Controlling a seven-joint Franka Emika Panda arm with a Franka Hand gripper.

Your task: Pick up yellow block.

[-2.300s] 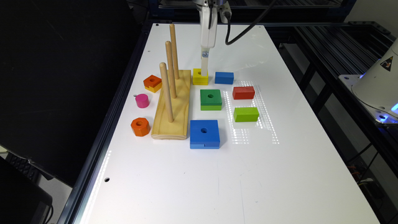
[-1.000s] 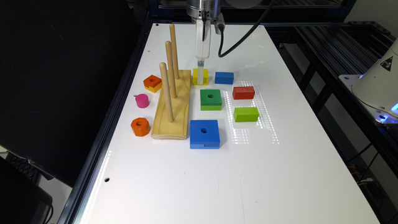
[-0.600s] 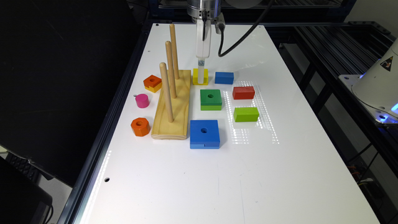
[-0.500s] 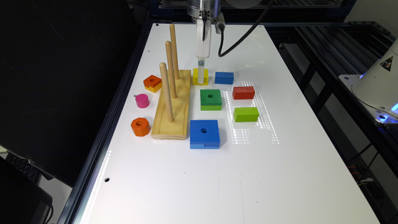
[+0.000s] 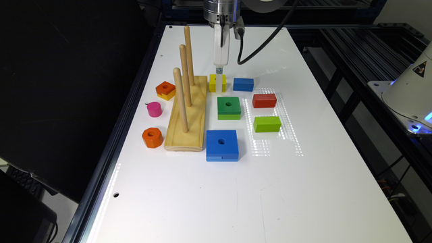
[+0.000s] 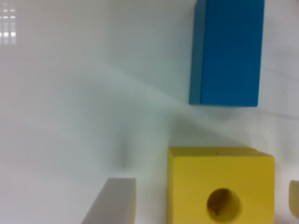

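The yellow block [image 5: 212, 83] is a small square with a round hole on top, lying on the white table [image 5: 236, 189] between the wooden peg base [image 5: 189, 114] and a blue rectangular block [image 5: 243, 84]. My gripper [image 5: 219, 81] hangs straight down over it, its white tip in front of the block's middle. In the wrist view the yellow block [image 6: 219, 186] lies between my gripper's [image 6: 203, 200] two fingers. One grey finger [image 6: 112, 200] stands beside it with a narrow gap; the other just shows at the picture's edge. The gripper is open and the block rests on the table.
Nearby lie a green holed square [image 5: 228, 107], a red block [image 5: 264, 100], a lime-green block [image 5: 267, 124] and a large blue holed square [image 5: 221, 145]. Three tall pegs [image 5: 184, 74] rise close beside the arm. An orange-topped block [image 5: 165, 89], a pink cylinder [image 5: 154, 109] and an orange hexagon [image 5: 152, 137] sit to the left of the base.
Since 2.3 s ago the gripper has come down and straightened over the yellow block. Over the last second it has hardly moved, and the block has stayed put.
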